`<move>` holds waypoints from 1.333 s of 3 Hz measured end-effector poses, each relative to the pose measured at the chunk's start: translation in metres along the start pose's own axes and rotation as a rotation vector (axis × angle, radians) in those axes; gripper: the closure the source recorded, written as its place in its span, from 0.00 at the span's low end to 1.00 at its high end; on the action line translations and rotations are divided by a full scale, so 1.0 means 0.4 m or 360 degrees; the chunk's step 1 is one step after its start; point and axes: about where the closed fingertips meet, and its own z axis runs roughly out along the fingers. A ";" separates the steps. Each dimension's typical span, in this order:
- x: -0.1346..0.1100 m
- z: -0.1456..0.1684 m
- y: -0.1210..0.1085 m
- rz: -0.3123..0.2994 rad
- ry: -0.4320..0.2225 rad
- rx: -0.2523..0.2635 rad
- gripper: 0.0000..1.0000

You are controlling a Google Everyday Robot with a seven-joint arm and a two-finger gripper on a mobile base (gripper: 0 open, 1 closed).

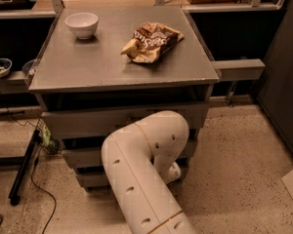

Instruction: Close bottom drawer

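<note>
The bottom drawer (92, 180) is the lowest of three grey drawers under the grey table top (88, 67). Only the left part of its shallow front shows, and its knob is hidden. My white arm (146, 155) bends down in front of the drawers and covers their middle and right side. My gripper is hidden behind the arm's elbow, low down by the right part of the bottom drawer. I cannot see how far the drawer stands out.
A white bowl (81, 24) and a crumpled chip bag (151, 42) lie on the table top. The middle drawer (82, 158) and top drawer (93, 122) sit above the bottom one. A black stand leg and cable (24, 167) lie on the floor at left.
</note>
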 end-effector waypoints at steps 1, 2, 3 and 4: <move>0.001 0.000 0.000 0.0000 0.0000 0.0000 1.00; 0.014 -0.012 -0.004 0.0007 0.0011 0.0002 1.00; 0.088 -0.087 -0.035 0.0061 0.0093 0.0019 1.00; 0.203 -0.199 -0.082 0.0181 0.0185 0.0055 1.00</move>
